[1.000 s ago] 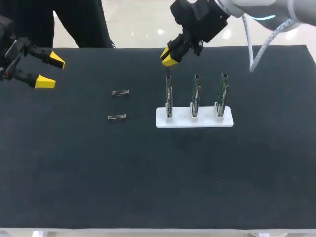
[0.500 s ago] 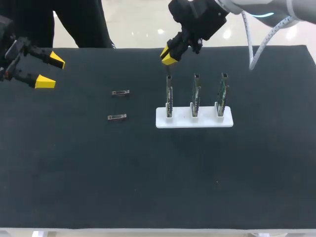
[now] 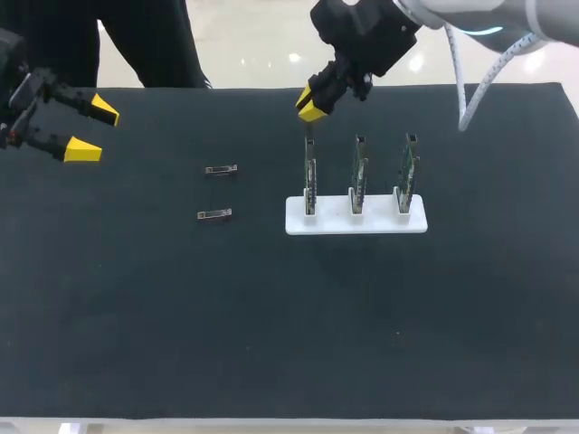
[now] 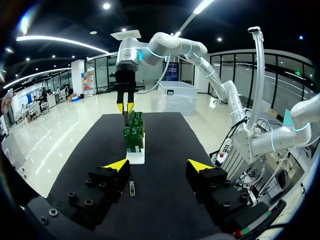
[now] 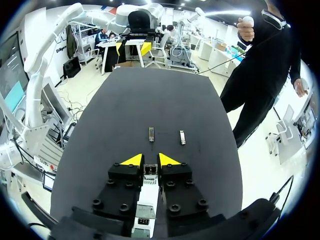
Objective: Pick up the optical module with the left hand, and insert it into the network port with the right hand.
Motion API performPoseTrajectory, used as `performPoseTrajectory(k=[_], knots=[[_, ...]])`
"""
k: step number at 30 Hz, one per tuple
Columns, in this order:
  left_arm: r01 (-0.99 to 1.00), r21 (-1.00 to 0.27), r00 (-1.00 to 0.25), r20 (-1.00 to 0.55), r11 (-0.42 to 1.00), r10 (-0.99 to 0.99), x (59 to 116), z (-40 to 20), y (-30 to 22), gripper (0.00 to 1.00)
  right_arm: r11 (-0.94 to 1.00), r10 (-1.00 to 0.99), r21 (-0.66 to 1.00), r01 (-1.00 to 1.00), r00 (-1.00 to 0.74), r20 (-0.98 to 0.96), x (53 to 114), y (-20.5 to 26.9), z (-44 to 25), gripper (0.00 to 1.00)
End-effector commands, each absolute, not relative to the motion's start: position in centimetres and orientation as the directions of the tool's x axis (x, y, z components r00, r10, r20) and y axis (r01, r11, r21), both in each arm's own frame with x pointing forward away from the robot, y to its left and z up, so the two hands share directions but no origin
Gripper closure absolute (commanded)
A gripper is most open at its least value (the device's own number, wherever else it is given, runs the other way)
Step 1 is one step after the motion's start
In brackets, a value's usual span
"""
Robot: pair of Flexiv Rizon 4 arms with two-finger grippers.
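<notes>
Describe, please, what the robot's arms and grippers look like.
The left gripper and right gripper are black and blocky, with bright yellow wedge-shaped tips. The right arm has smooth light-grey rounded links, a glowing blue ring and a white cable looping beside it.

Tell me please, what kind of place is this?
Probably a robotics test bench for electronics assembly: a black table, a white holder with three upright circuit boards, two small optical modules lying loose.
</notes>
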State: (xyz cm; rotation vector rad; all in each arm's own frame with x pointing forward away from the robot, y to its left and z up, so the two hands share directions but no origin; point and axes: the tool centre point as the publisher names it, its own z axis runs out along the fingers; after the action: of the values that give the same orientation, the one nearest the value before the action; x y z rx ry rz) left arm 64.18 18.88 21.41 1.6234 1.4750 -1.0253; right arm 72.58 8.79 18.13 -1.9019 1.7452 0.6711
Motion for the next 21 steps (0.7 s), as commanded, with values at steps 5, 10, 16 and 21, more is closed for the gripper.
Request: performPoseTrajectory(k=[5,10,16,21], knots=[[0.995,-0.011,0.036,-0.898,-0.103,0.439,64.26,21.41,18.86,0.00,-0.067,-0.779,-0.007,-0.998,0.057,-0.625,72.22,8.88,18.04,1.00],[0.995,-0.011,0.036,-0.898,-0.103,0.439,64.26,21.41,18.86,0.00,-0.066,-0.781,-0.004,-0.998,0.054,-0.622,72.21,8.90,17.91,1.00],[0.995,-0.011,0.036,-0.898,-0.103,0.439,64.26,21.41,18.86,0.00,-0.068,-0.781,-0.002,-0.998,0.054,-0.622,72.26,8.86,17.56,1.00],[0.995,-0.011,0.036,-0.898,-0.103,0.439,64.26,21.41,18.86,0.00,-0.068,-0.783,-0.002,-0.998,0.055,-0.620,72.29,8.89,17.32,1.00]])
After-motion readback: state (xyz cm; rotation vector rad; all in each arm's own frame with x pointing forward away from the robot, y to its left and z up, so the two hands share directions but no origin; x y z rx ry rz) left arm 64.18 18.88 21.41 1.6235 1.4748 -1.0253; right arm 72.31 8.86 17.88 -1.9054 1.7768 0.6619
